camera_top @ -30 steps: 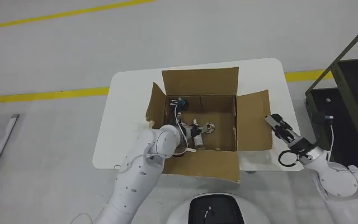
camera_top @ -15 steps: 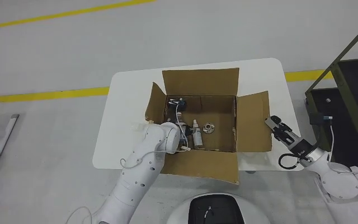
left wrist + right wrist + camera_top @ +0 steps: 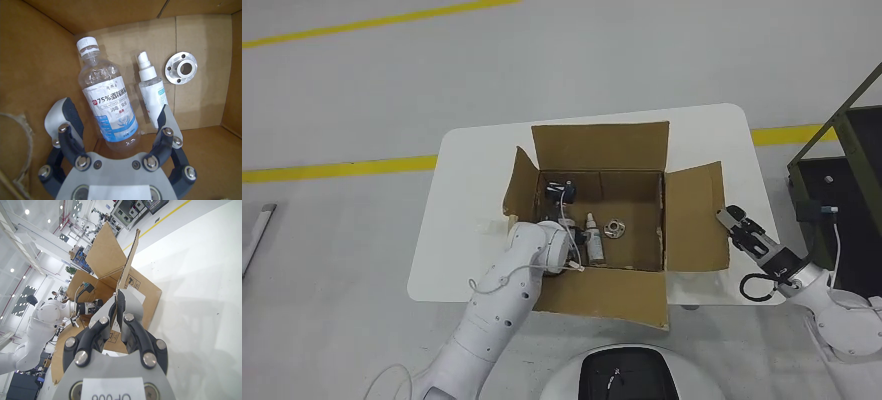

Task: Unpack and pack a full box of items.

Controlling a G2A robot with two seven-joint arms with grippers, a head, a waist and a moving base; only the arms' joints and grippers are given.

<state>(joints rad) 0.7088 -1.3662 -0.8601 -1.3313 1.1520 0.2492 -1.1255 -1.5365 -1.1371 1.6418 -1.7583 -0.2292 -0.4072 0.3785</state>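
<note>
Two spread fingers of your left gripper (image 3: pixel 116 108) flank the clear white-capped plastic bottle (image 3: pixel 102 85), lying at 8 o'clock in the brown cardboard box (image 3: pixel 600 147), cap toward 12; your right gripper (image 3: pixel 118 298) pinches the 3 o'clock flap (image 3: pixel 697 230).

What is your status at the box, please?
Left gripper open over the large bottle in the box. Right gripper shut on the side flap. Spray bottle close beside large bottle, may foul a finger.

Site: robotics lab hall | yellow floor lines (image 3: pixel 342 168) | ceiling lights (image 3: pixel 27 211) | other robot arms (image 3: pixel 93 229) behind
</note>
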